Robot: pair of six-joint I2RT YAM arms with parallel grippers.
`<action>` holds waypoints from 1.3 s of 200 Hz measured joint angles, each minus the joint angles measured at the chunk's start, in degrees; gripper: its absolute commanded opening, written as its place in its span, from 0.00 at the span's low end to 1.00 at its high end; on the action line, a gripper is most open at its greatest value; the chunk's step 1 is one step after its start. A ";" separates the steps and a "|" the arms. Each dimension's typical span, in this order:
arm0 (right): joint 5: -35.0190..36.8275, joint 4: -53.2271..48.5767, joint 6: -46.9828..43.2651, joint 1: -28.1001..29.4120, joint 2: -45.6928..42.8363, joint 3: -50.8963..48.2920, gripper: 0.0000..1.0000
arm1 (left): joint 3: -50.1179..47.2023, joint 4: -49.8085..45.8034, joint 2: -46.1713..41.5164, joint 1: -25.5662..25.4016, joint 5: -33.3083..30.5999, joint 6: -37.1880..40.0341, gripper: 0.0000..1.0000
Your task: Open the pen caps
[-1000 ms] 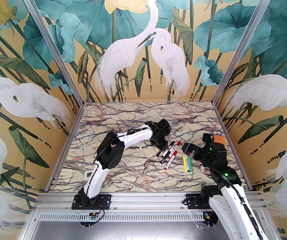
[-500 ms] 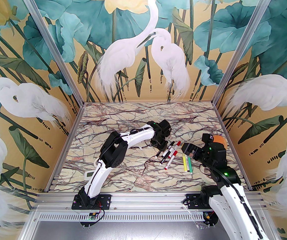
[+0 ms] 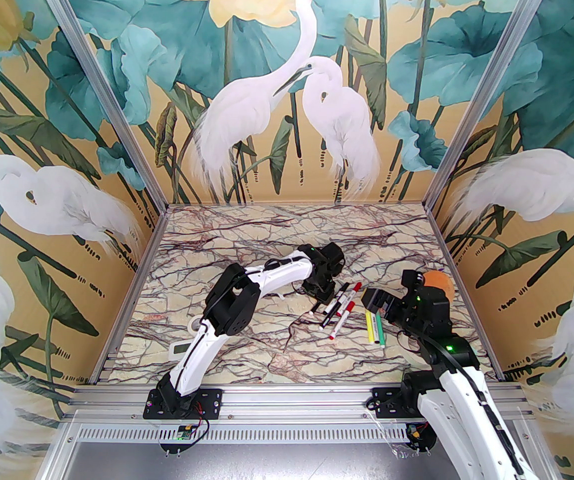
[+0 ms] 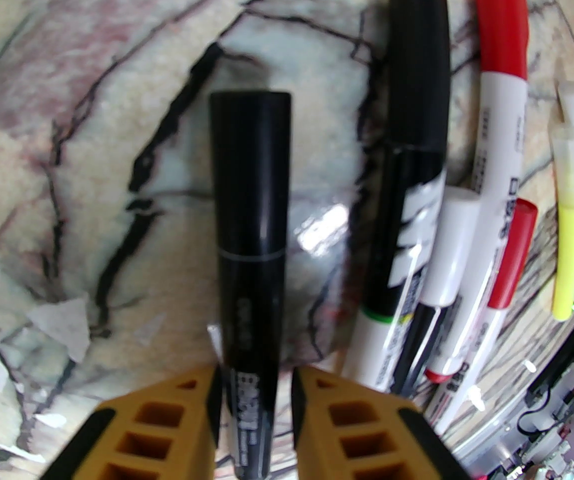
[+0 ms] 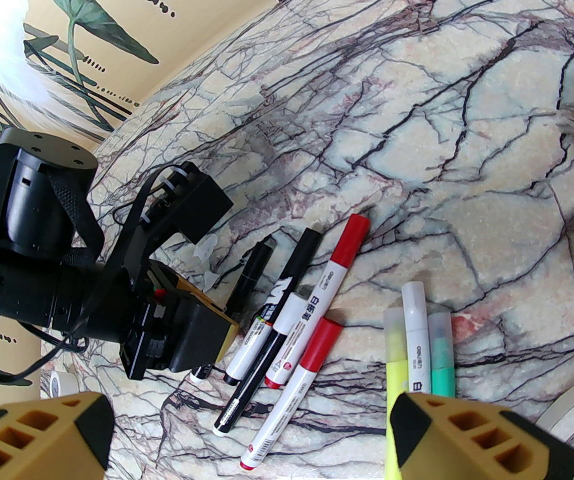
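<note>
Several markers lie side by side on the marble table (image 3: 246, 338). The leftmost is a black marker (image 4: 249, 278) whose black pen cap (image 4: 249, 168) points away from my left gripper (image 4: 254, 398). That gripper's jaws are open around the barrel well below the cap line; it also shows in the other views (image 3: 328, 302) (image 5: 219, 335). To the right lie another black cap (image 4: 417, 68), two red caps (image 4: 499, 18) (image 5: 319, 343) and a white cap (image 5: 292, 313). Three highlighters with pale caps (image 5: 417, 303) lie further right. My right gripper (image 5: 254, 438) hovers open by the far ends of the highlighters, holding nothing.
An orange object (image 3: 439, 280) sits behind the right arm. A cream tape roll (image 5: 567, 408) lies at the right, a smaller roll (image 5: 59, 383) at the left. Clear tape scraps (image 4: 61, 323) are stuck to the table. A white device (image 3: 179, 350) lies near the left arm's base.
My left gripper has closed in on the black marker's barrel and the left arm has shifted slightly right. The right gripper has edged a little to the left, still open.
</note>
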 measured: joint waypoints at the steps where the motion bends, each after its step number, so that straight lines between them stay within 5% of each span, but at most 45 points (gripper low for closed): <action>1: 0.00 0.00 -0.02 0.00 0.00 0.00 0.99 | 0.22 -0.17 0.09 -0.09 -0.20 -0.02 0.31; 124: -1.53 1.14 0.39 0.37 -1.79 0.07 1.00 | -0.98 -0.35 -0.87 -1.92 -6.14 -1.09 0.18; 186: -5.62 2.82 3.72 0.48 3.41 2.75 0.66 | -20.98 8.72 -18.69 -1.90 -4.15 -3.30 0.18; 260: -7.15 8.68 11.02 10.93 16.74 9.25 0.53 | -45.48 27.04 -41.62 -0.90 6.45 -6.56 0.18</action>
